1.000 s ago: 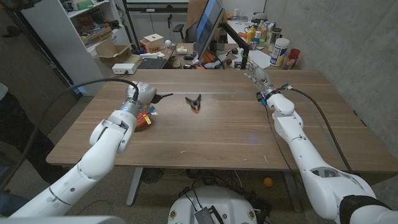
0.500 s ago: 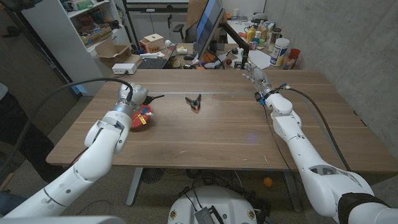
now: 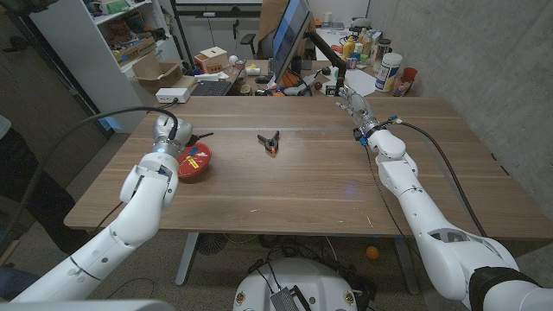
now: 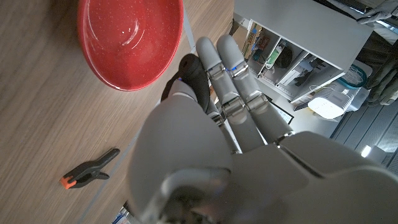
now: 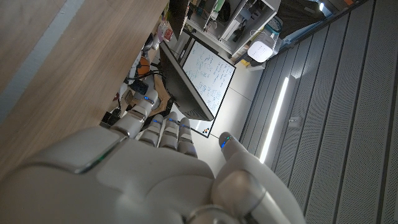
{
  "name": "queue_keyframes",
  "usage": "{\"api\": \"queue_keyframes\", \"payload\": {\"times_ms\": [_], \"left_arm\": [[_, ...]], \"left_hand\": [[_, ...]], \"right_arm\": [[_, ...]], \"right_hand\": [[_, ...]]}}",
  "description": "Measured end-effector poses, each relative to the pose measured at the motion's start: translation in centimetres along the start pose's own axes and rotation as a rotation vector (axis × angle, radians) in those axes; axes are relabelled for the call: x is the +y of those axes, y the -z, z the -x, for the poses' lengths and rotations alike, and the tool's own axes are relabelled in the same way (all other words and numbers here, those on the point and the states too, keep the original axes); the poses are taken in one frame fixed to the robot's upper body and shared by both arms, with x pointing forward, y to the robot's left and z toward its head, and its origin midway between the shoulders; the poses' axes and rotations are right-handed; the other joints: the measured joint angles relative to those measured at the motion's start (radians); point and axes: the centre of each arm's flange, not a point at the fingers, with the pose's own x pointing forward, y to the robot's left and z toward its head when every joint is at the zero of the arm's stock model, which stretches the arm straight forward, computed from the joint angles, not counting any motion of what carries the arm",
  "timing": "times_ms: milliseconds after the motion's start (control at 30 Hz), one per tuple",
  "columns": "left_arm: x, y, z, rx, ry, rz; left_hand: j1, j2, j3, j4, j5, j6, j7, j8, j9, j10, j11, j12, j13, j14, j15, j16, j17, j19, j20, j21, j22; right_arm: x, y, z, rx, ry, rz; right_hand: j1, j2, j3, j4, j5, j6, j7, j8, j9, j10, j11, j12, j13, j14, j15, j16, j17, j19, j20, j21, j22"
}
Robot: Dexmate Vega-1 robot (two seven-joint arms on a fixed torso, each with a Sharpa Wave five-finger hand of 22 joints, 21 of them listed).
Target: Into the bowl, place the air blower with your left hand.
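Left hand (image 3: 170, 131): closed around the air blower (image 4: 186, 78). The wrist view shows the dark body tucked between the fingers and the palm.
Change: a second ago this hand hung over the bowl (image 3: 194, 169) and hid most of it. It has since drawn back toward the robot's left and the far side, and the bowl is now uncovered.
Meaning for task: the bowl's red inside looks bare in the wrist view apart from glints, so the blower was carried off, not dropped in. Judged not yet placed; the hand would need to return above the bowl and let go.
Air blower, place: in the left hand, above the bench (image 3: 302, 190), just beside the bowl's far rim and not inside it.
Air blower, look: black, matt, with a rounded bulb mostly hidden by the fingers. A thin dark nozzle juts out of the hand toward the clamp (image 3: 271, 142).
Bowl: red, speckled, shallow, upright on the bench.
Clamp: black with orange tips, lying well apart from the bowl near the bench's middle.
Right hand (image 3: 354, 105): near the far bench edge, fingers stretched out, holding nothing.
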Motion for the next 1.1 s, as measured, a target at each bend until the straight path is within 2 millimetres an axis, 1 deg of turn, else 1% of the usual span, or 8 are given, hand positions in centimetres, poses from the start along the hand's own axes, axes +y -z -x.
{"api": "queue_keyframes", "payload": {"times_ms": [400, 433, 467, 533, 567, 733, 833, 1100], "left_arm": [[-1.7, 0.2, -1.4, 0.044, -0.003, -0.035], [-1.8, 0.2, -1.4, 0.045, -0.005, -0.037], [-1.9, 0.2, -1.5, 0.046, -0.007, -0.043], [-2.2, 0.1, -1.7, 0.05, -0.013, -0.052], [-2.5, 0.0, -1.8, 0.048, -0.008, -0.058], [-3.2, -0.2, -2.1, 0.055, -0.018, -0.08], [-3.7, -0.2, -2.3, 0.063, -0.027, -0.097], [-5.6, -0.6, -2.9, 0.071, -0.018, -0.146]], "left_hand": [[-0.008, -0.008, 0.0, 0.0, -0.004, 0.0, 0.0, -0.009, 0.0, 0.0, 0.0, -0.006, 0.001, 0.001, 0.001, -0.002, 0.004, 0.0, 0.0, 0.0, 0.0], [-0.009, -0.009, 0.0, 0.0, -0.004, 0.004, -0.004, -0.009, 0.0, 0.0, 0.0, -0.006, 0.001, 0.009, -0.006, -0.002, 0.004, 0.0, 0.0, 0.0, 0.0], [-0.009, -0.009, 0.0, 0.0, -0.004, 0.012, 0.003, -0.012, 0.0, 0.005, -0.005, -0.007, 0.001, 0.009, -0.005, -0.002, 0.004, 0.0, 0.0, 0.0, 0.0], [-0.006, -0.015, 0.045, 0.045, -0.004, 0.013, 0.002, -0.015, 0.0, 0.005, -0.005, -0.007, 0.001, 0.01, -0.005, -0.002, 0.004, 0.0, 0.0, 0.0, 0.0], [-0.004, -0.017, 0.054, 0.054, -0.006, 0.014, 0.003, -0.015, 0.0, 0.005, -0.005, -0.007, 0.001, 0.01, -0.005, -0.002, 0.004, 0.0, 0.0, 0.0, 0.0], [-0.004, -0.017, 0.061, 0.061, -0.007, 0.014, 0.003, -0.015, 0.0, 0.005, -0.005, -0.01, 0.001, 0.016, -0.012, -0.002, 0.004, 0.0, 0.0, 0.0, 0.0], [-0.004, -0.017, 0.057, 0.065, -0.007, 0.014, 0.003, -0.015, 0.0, 0.005, -0.005, -0.01, 0.001, 0.014, -0.015, -0.002, 0.004, 0.0, 0.0, 0.0, 0.0], [-0.004, -0.017, 0.057, 0.065, -0.007, 0.018, 0.0, -0.016, 0.0, 0.007, -0.006, -0.011, 0.001, 0.019, -0.02, -0.002, 0.009, 0.0, 0.0, 0.0, 0.0]], "right_arm": [[-0.1, 0.0, 0.1, 0.002, 0.009, 0.001], [-0.1, 0.0, 0.1, 0.002, 0.009, 0.001], [-0.1, 0.0, 0.1, 0.002, 0.009, 0.002], [-0.1, 0.1, 0.1, 0.003, 0.01, 0.002], [-0.1, 0.1, 0.1, 0.003, 0.011, 0.002], [-0.1, 0.3, 0.1, 0.008, 0.013, 0.003], [-0.1, 0.3, 0.1, 0.009, 0.015, 0.003], [0.0, 0.3, -0.1, 0.012, 0.017, 0.003]], "right_hand": [[0.0, 0.0, 0.0, 0.0, 0.0, 0.0, 0.0, 0.0, 0.0, 0.0, 0.0, 0.0, 0.0, 0.0, 0.0, 0.0, 0.0, 0.0, 0.0, 0.0, 0.0], [0.0, 0.0, 0.0, 0.0, 0.0, 0.0, 0.0, 0.0, 0.0, 0.0, 0.0, 0.0, 0.0, 0.0, 0.0, 0.0, 0.0, 0.0, 0.0, 0.0, 0.0], [0.0, 0.0, 0.0, 0.0, 0.0, 0.0, 0.0, 0.0, 0.0, 0.0, 0.0, 0.0, 0.0, 0.0, 0.0, 0.0, 0.0, 0.0, 0.0, 0.0, 0.0], [0.0, 0.0, 0.0, 0.0, 0.0, 0.0, 0.0, 0.0, 0.0, 0.0, 0.0, 0.0, 0.0, 0.0, 0.0, 0.0, 0.0, 0.0, 0.0, 0.0, 0.0], [0.0, 0.0, 0.0, 0.0, 0.0, 0.0, 0.0, 0.0, 0.0, 0.0, 0.0, 0.0, 0.0, 0.0, 0.0, 0.0, 0.0, 0.0, 0.0, 0.0, 0.0], [0.0, 0.0, 0.0, 0.0, 0.0, 0.0, 0.0, 0.0, 0.0, 0.0, 0.0, 0.0, 0.0, 0.0, 0.0, 0.0, 0.0, 0.0, 0.0, 0.0, 0.0], [0.0, 0.0, 0.0, 0.0, 0.0, 0.0, 0.0, 0.0, 0.0, 0.0, 0.0, 0.0, 0.0, 0.0, 0.0, 0.0, 0.0, 0.0, 0.0, 0.0, 0.0], [0.0, 0.0, 0.0, 0.0, 0.0, 0.0, 0.0, 0.0, 0.0, 0.0, 0.0, 0.0, 0.0, 0.0, 0.0, 0.0, 0.0, 0.0, 0.0, 0.0, 0.0]]}}
